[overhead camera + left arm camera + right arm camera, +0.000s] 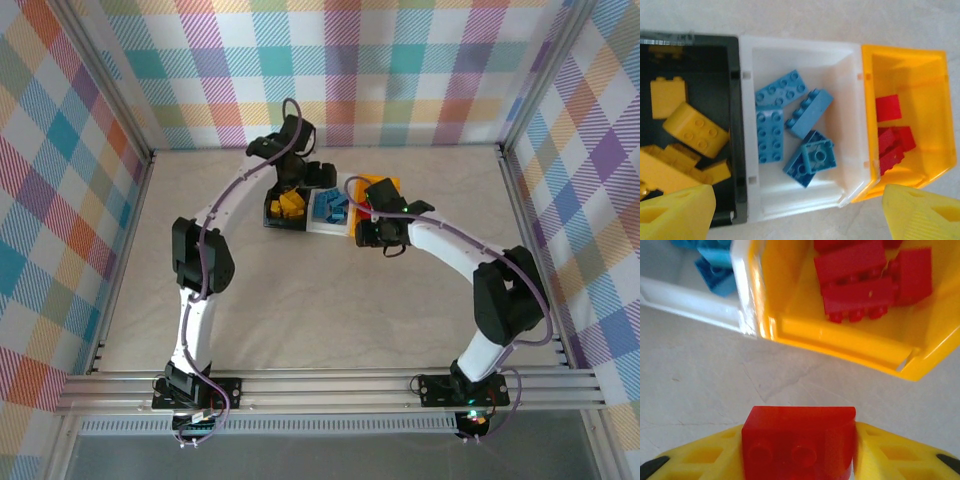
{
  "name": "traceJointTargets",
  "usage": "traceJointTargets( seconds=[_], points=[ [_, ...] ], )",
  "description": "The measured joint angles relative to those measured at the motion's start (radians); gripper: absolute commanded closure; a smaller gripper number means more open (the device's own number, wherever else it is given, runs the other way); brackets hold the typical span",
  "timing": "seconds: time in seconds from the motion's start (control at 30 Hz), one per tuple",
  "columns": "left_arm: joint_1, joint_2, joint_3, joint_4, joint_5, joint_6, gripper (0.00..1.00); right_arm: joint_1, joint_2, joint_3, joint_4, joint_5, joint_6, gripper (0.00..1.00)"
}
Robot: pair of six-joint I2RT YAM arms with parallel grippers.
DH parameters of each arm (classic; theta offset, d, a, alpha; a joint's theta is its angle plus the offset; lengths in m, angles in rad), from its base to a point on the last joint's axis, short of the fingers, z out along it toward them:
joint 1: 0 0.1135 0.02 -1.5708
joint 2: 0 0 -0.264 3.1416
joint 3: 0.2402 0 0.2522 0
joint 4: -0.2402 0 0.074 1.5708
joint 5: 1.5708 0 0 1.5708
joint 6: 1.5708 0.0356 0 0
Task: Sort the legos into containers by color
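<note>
The right fingers (890, 455) are clamped on a red lego (799, 440), one yellow pad against each of its sides, studs facing the wrist camera. The brick hangs over bare bench (715, 375), just short of the near wall of the yellow-orange bin (840, 340), apart from it. Inside that bin lies a small heap of red bricks (860, 280).

The left fingers (675, 212) are spread wide with nothing between them, poised above the row of three joined bins. From that wrist I see the black bin (737, 100) holding yellow bricks (692, 130), the white bin (800, 50) in the middle holding blue bricks (780, 92), some stacked on one another, and the yellow-orange one on the far side with its red pieces.

From overhead, both arms curve inward and meet over the bins near the back of the bench, with purple cables (285, 115) running along them. Plaid cloth walls (400, 60) enclose the space, and an aluminium rail (330, 385) carries the arm bases.
</note>
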Motion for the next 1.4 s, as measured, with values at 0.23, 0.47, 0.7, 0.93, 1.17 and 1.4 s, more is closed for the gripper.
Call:
traceJointTargets(
  seconds=[0.23,0.47,0.7,0.93,1.17,1.4],
  points=[
    [0.000,-0.204,-0.331,0.076,-0.045,-0.016,0.13,-0.052,0.143,0.262,-0.026,0.027,-0.054,0.49],
    [0.001,-0.401,-0.571,0.121,-0.080,-0.025,0.11,-0.115,0.340,0.385,-0.032,0.037,-0.085,0.36],
    [0.032,-0.519,-0.712,0.139,-0.082,-0.041,0.09,-0.131,0.368,0.435,-0.047,0.036,-0.100,0.26],
    [0.070,-0.634,-0.782,0.177,-0.084,-0.051,0.05,-0.141,0.230,0.329,-0.033,0.006,-0.099,0.19],
    [0.093,-0.850,-0.918,0.221,-0.092,-0.053,0.00,-0.253,-0.181,0.043,0.035,-0.068,-0.089,0.14],
    [0.108,-1.013,-1.011,0.249,-0.176,-0.056,0.00,-0.357,-0.399,-0.184,0.086,-0.077,-0.094,0.09]
  ],
)
